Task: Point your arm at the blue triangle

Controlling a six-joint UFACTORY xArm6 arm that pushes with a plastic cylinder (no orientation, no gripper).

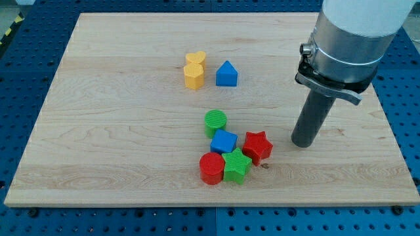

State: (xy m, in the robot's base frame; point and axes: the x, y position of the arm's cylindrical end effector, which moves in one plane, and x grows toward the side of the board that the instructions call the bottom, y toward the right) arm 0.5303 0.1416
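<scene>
The blue triangle (226, 74) lies on the wooden board in the upper middle of the view, just right of two yellow blocks (193, 70). My tip (302, 142) rests on the board at the view's right. It is well to the right of and below the blue triangle, and about a block's width right of the red star (257, 145). It touches no block.
A cluster lies in the lower middle: a green cylinder (215, 121), a blue cube (224, 141), the red star, a green star (236, 165) and a red cylinder (211, 168). The wooden board (118, 131) is surrounded by a blue perforated table (26, 72).
</scene>
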